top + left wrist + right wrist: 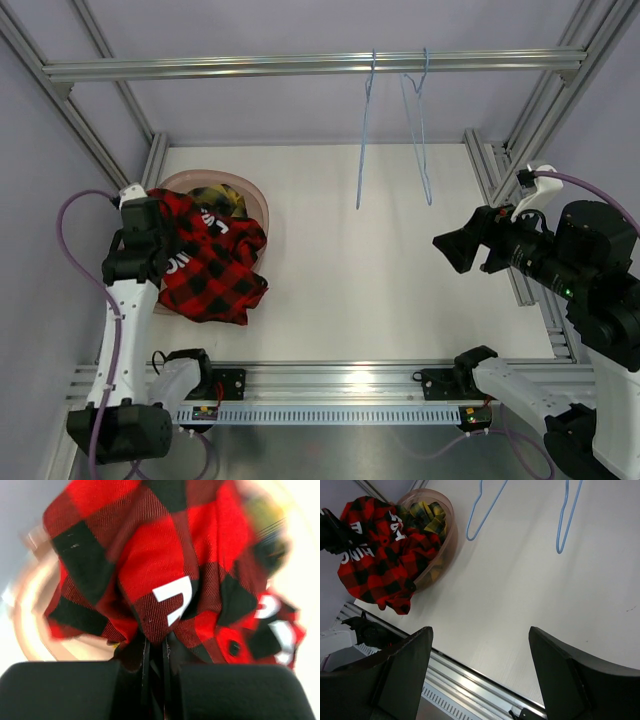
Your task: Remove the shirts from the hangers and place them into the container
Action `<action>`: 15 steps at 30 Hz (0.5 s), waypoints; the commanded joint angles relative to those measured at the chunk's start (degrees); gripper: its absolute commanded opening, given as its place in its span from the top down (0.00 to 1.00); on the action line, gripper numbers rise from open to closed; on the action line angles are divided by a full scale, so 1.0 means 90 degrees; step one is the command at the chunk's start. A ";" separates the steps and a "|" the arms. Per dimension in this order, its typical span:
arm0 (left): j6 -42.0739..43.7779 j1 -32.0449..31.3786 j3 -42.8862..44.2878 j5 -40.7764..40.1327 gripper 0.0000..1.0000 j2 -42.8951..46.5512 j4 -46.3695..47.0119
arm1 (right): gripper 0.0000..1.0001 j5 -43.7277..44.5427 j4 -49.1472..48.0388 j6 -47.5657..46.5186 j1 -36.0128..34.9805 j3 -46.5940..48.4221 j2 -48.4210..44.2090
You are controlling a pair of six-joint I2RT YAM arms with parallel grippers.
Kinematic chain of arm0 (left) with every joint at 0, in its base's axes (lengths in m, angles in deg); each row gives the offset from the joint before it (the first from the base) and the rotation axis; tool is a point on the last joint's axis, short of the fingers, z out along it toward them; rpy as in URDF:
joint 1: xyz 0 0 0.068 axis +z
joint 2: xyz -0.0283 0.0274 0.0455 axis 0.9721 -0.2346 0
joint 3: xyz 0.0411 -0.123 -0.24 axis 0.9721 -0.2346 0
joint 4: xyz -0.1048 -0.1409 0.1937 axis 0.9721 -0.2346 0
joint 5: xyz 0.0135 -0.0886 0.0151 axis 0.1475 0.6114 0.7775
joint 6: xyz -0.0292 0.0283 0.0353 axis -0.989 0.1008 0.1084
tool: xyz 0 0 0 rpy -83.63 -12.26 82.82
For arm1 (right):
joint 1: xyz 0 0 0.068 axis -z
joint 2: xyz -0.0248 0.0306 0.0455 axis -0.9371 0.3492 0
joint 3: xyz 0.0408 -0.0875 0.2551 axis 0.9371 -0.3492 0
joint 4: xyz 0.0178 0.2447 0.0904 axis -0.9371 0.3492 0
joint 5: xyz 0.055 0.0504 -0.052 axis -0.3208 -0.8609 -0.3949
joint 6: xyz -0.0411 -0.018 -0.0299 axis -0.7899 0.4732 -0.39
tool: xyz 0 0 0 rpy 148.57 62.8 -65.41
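The red-and-black plaid shirt (212,262) with white letters lies bunched over the near rim of the pinkish container (256,196) and spills onto the table. My left gripper (160,236) is shut on a fold of this shirt (165,555), its jaws pinched together (156,644). The yellow-and-black shirt (222,198) lies inside the container (448,532). Two light-blue hangers (365,130) (420,135) hang bare from the rail. My right gripper (480,635) is open and holds nothing, above the table at the right (455,250).
The silver frame rail (300,66) crosses the back, with aluminium posts at both sides. A slotted rail (330,412) runs along the near table edge between the arm bases. White tabletop (380,280) lies between the container and the right arm.
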 commanded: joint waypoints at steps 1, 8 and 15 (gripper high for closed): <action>-0.0429 0.1073 -0.0762 0.2350 1.00 -0.0040 0.0532 | 0.14 -0.0266 -0.0244 -0.0142 0.0005 -0.0036 -0.0057; -0.0644 0.1409 -0.0501 0.2325 1.00 -0.0478 0.0817 | 0.14 -0.0432 -0.0273 -0.0123 0.0005 -0.0075 -0.0027; -0.0849 0.1458 -0.0928 0.3828 1.00 -0.1963 0.1264 | 0.14 -0.0461 -0.0264 -0.0142 0.0005 -0.0045 0.0031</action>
